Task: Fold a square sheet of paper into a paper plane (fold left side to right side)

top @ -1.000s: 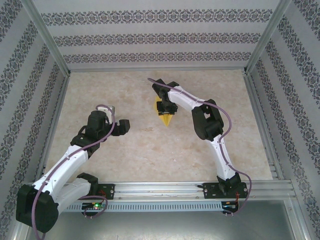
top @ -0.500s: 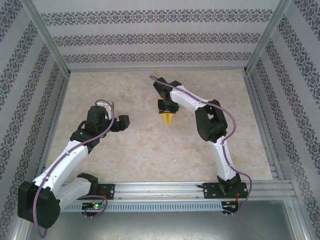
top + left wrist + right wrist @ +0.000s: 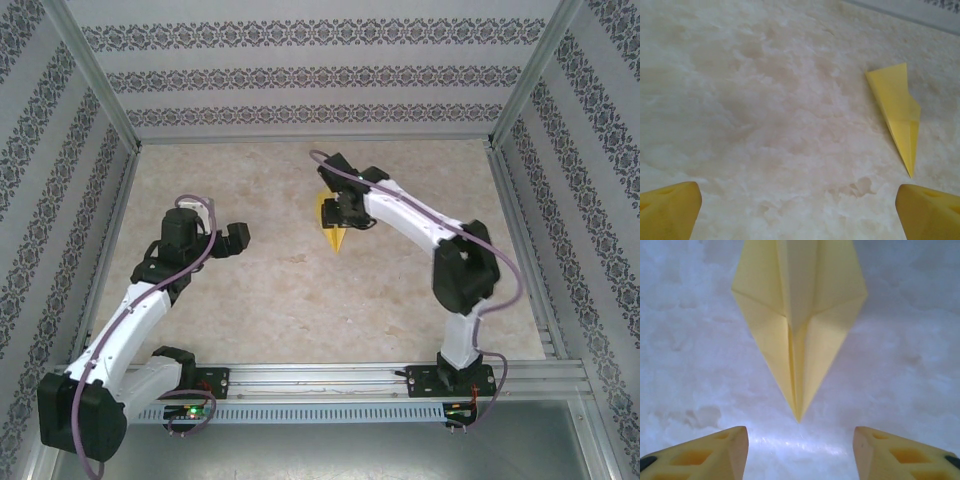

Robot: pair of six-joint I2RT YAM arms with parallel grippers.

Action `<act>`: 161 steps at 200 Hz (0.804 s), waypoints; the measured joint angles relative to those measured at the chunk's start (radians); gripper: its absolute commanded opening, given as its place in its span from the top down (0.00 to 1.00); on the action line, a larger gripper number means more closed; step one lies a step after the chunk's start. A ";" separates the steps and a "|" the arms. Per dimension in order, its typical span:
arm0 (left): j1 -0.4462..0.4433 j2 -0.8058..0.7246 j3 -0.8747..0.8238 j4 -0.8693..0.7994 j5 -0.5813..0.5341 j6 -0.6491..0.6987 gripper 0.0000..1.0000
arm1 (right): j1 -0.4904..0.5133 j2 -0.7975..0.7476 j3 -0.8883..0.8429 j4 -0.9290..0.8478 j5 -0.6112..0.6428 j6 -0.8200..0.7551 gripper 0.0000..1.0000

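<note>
The yellow paper, folded into a narrow pointed paper plane (image 3: 330, 222), lies flat on the table at centre, its tip toward the near edge. From the right wrist camera the plane (image 3: 798, 330) has a centre crease and its point stops just ahead of my right gripper (image 3: 800, 450), whose fingers (image 3: 715, 452) are apart with nothing between them. My right gripper (image 3: 345, 212) is just above the plane. My left gripper (image 3: 236, 238) is open, well left of it. From the left wrist camera the plane (image 3: 897, 112) lies at far right, beyond my left gripper (image 3: 800, 212).
The marbled table (image 3: 260, 290) is walled by patterned panels (image 3: 300, 75) and metal frame posts. A metal rail (image 3: 320, 380) runs along the near edge by the arm bases. Bare tabletop spreads between the two arms.
My right gripper let go of the plane, opened and shifted right; the plane now lies flat. The left arm drew back to the left and its gripper opened slightly more.
</note>
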 measured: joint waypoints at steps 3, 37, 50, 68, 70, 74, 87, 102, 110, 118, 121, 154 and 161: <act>0.006 -0.004 0.000 0.000 -0.001 0.000 0.00 | -0.002 -0.022 -0.021 0.006 0.002 -0.006 0.37; 0.116 -0.049 -0.016 0.000 -0.024 0.011 0.00 | -0.075 -0.308 -0.281 0.094 0.043 -0.064 0.22; 0.156 -0.058 -0.029 0.002 -0.042 0.023 0.00 | -0.130 -0.423 -0.387 0.145 0.056 -0.090 0.10; 0.203 -0.060 -0.056 0.018 -0.070 0.045 0.00 | -0.220 -0.578 -0.536 0.238 0.068 -0.119 0.02; 0.206 -0.060 -0.060 0.021 -0.071 0.047 0.00 | -0.232 -0.594 -0.552 0.253 0.068 -0.129 0.02; 0.213 -0.061 -0.069 0.033 -0.077 0.053 0.00 | -0.257 -0.627 -0.586 0.278 0.070 -0.135 0.02; 0.228 -0.062 -0.110 0.083 -0.106 0.069 0.00 | -0.339 -0.716 -0.692 0.368 0.071 -0.169 0.02; 0.233 -0.059 -0.159 0.146 -0.144 0.089 0.00 | -0.431 -0.783 -0.811 0.501 0.067 -0.215 0.02; 0.233 -0.051 -0.183 0.184 -0.165 0.100 0.00 | -0.476 -0.803 -0.884 0.597 0.066 -0.242 0.02; 0.233 -0.036 -0.202 0.217 -0.185 0.114 0.00 | -0.507 -0.808 -0.954 0.688 0.066 -0.268 0.02; 0.233 -0.027 -0.207 0.229 -0.190 0.118 0.00 | -0.516 -0.805 -0.978 0.721 0.067 -0.278 0.02; 0.234 0.074 -0.249 0.370 -0.216 0.184 0.00 | -0.547 -0.690 -1.160 1.061 0.053 -0.387 0.02; 0.234 0.093 -0.261 0.406 -0.212 0.197 0.00 | -0.547 -0.650 -1.178 1.140 0.045 -0.406 0.02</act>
